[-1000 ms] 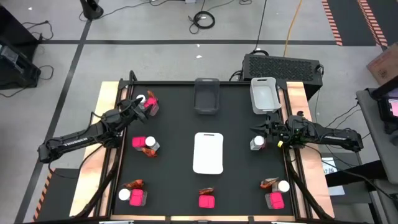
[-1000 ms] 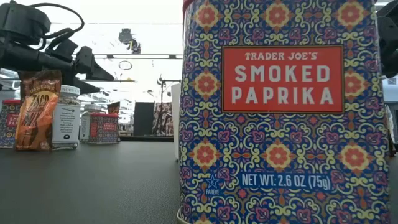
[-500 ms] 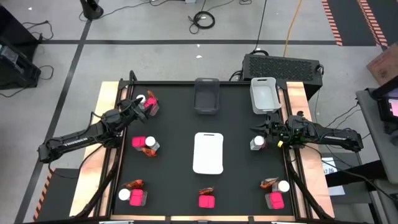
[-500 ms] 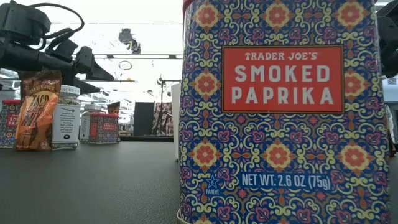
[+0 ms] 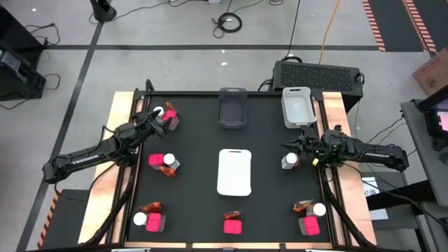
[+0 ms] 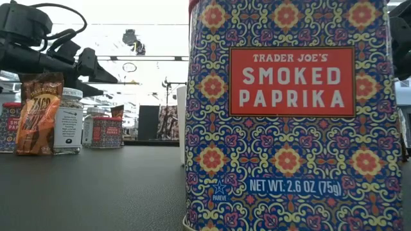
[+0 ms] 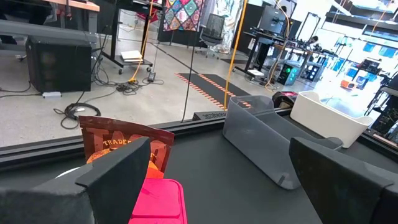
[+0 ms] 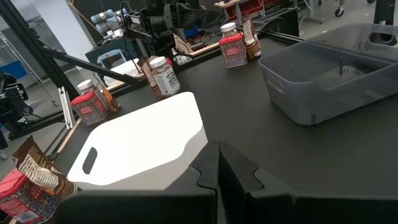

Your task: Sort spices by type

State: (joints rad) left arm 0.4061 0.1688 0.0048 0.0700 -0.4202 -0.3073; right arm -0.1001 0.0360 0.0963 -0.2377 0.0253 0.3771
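Sorting looks barely begun: spice clusters sit scattered around the surface's edges. The left gripper [image 5: 159,120], fingers apart, hovers at the upper-left cluster, over its pink box [image 7: 158,200] and red-orange packet [image 7: 124,146]. The right gripper [image 5: 299,148], fingers together, waits beside a jar [image 5: 289,162]. Next, presumably, close on the pink box.

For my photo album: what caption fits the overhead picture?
Two robot arms flank a black table dotted with spices around a white tray.

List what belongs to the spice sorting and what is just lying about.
For the job: pink boxes, white-capped jars, red-orange packets.
Also for the job, not just lying about: white tray, dark grey bin, light grey bin.
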